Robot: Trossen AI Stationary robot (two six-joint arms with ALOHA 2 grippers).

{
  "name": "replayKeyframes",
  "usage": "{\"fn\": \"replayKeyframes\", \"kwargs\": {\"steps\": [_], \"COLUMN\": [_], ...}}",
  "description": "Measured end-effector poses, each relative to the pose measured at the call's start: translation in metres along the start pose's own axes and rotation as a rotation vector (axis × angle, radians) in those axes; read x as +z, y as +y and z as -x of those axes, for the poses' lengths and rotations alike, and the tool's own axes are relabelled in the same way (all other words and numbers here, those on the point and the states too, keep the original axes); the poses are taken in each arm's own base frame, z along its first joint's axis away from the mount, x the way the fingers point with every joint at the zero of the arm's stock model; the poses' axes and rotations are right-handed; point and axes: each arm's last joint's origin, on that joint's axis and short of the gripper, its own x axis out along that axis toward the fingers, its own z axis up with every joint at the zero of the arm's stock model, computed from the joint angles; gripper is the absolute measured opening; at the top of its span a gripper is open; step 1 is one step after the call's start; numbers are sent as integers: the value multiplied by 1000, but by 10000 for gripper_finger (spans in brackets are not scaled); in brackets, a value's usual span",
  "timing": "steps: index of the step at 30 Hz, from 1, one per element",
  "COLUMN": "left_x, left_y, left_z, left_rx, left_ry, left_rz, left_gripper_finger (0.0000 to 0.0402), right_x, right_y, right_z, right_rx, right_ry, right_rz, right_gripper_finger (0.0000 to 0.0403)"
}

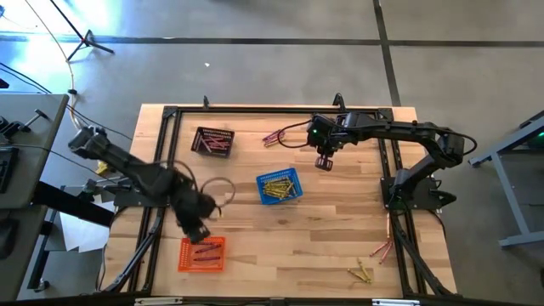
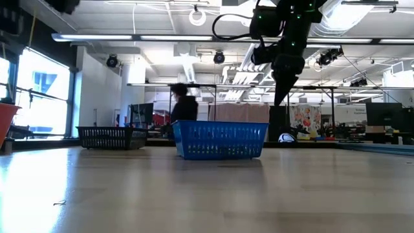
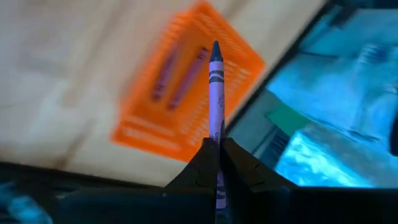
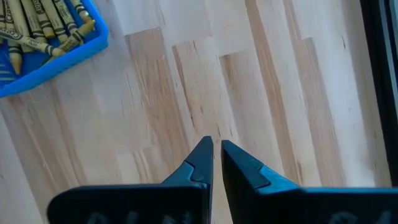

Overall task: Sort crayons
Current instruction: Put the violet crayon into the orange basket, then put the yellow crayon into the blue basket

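Observation:
My left gripper hovers just above the orange basket, shut on a purple crayon. That basket holds a few purple crayons. The blue basket in the table's middle holds several yellow crayons. The black basket at the far left holds red-pink ones. My right gripper hangs over bare wood to the right of the blue basket. Its fingers are nearly together with nothing between them. Loose crayons lie at the far middle and near right. My left gripper pinches the purple crayon's rear half between its two fingers. The crayon lies along the fingers, and its pointed end sticks out well past the fingertips. The fingers slant down from above, and the crayon is clear of table and basket.
A black frame runs round the work area. Yellow crayons lie near the front right corner. In the low view the blue basket stands in front of my right gripper. A person shows in the room behind.

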Motion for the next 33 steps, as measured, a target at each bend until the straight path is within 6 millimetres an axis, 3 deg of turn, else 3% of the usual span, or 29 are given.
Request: {"fn": "replayKeyframes", "kwargs": {"steps": [4, 10, 15, 27, 33], "left_x": [-10, -14, -11, -7, 10], "left_y": [-17, -20, -29, -35, -29], "left_z": [-22, -55, -73, -77, -69], "left_rx": [-11, 147, 109, 63, 58], "left_ry": [22, 74, 87, 71, 44], "left_rz": [-9, 110, 99, 73, 34], "left_gripper_finger": [1, 2, 18, 83, 90], "right_x": [0, 2, 2, 2, 2], "right_y": [0, 1, 2, 2, 2], "right_z": [0, 0, 0, 0, 0], "right_rx": [5, 49, 86, 87, 86], "right_ry": [-5, -26, -37, -32, -33], "right_rz": [41, 87, 88, 89, 122], "right_gripper_finger": [16, 16, 16, 16, 16]}}
